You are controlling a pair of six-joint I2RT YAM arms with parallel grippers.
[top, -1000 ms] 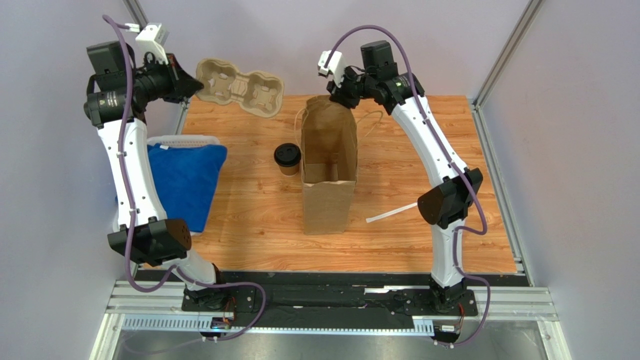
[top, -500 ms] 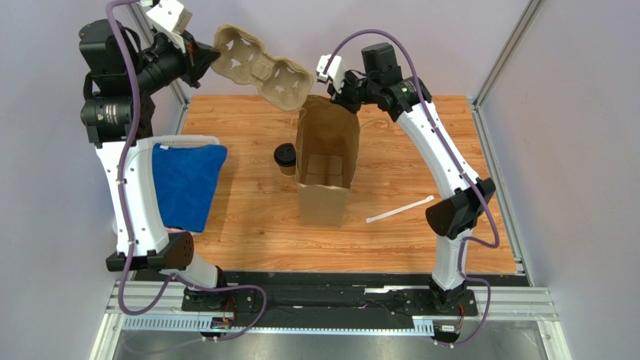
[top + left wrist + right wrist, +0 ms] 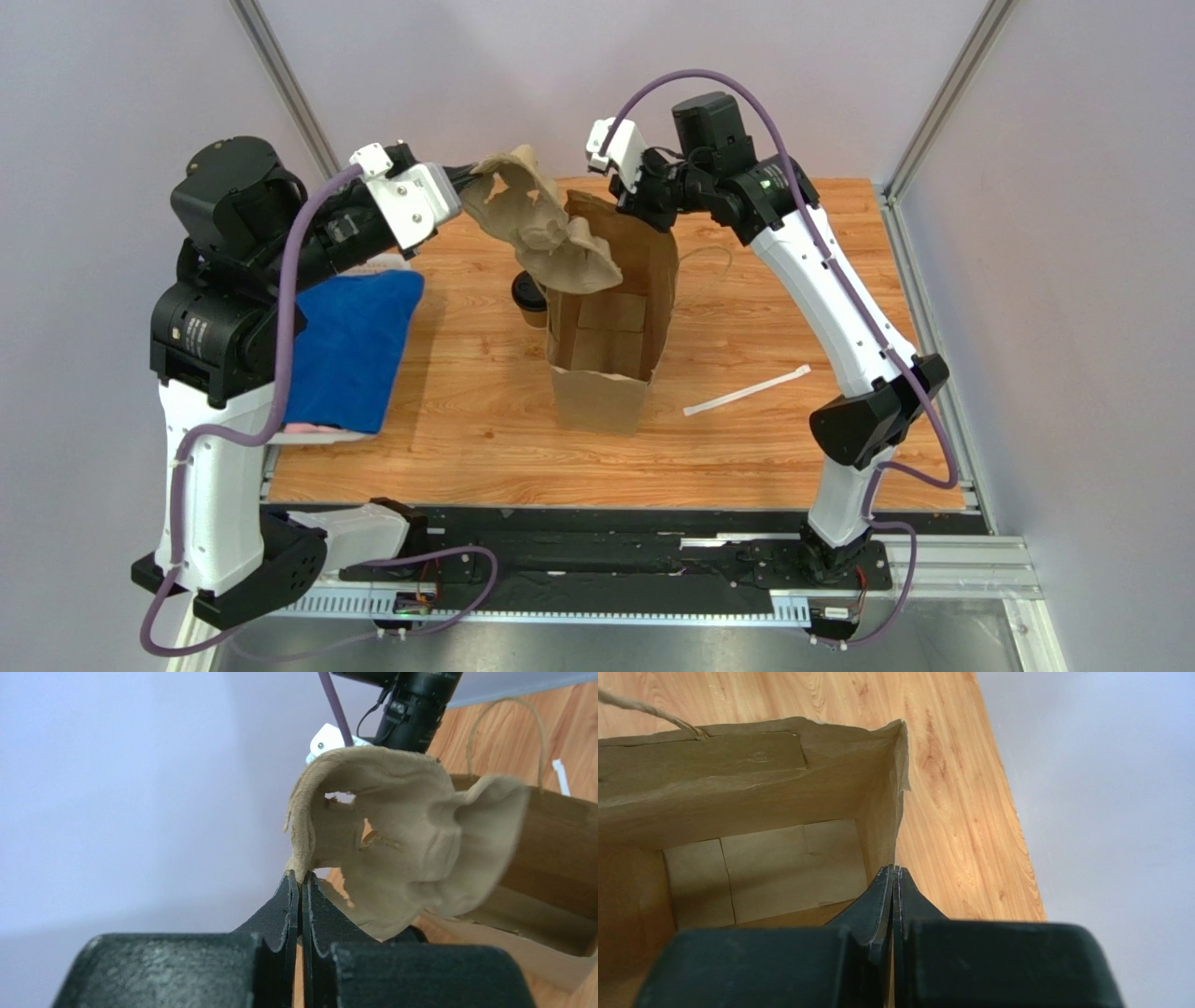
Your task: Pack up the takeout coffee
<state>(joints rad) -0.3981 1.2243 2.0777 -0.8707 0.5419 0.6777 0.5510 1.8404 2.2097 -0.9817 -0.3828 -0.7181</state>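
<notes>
The takeout coffee (image 3: 529, 296), a small kraft cup with a black lid, stands on the table left of the paper bag (image 3: 606, 329), partly hidden behind the pulp cup tray. My left gripper (image 3: 471, 182) is shut on the edge of the pulp cup tray (image 3: 544, 231) and holds it tilted above the bag's open mouth; the tray also shows in the left wrist view (image 3: 393, 840). My right gripper (image 3: 648, 200) is shut on the bag's top rim (image 3: 896, 798) and holds the bag upright and open. The bag's floor (image 3: 766, 868) is bare.
A blue cloth bag (image 3: 344, 343) lies at the left of the table. A white paper-wrapped straw (image 3: 746, 391) lies to the right of the bag. The wooden table (image 3: 463, 420) is bounded by metal frame posts and grey walls.
My left arm has swung right and up, bringing the cup tray from the back left corner to over the bag's mouth. The right gripper has pulled the bag more upright.
</notes>
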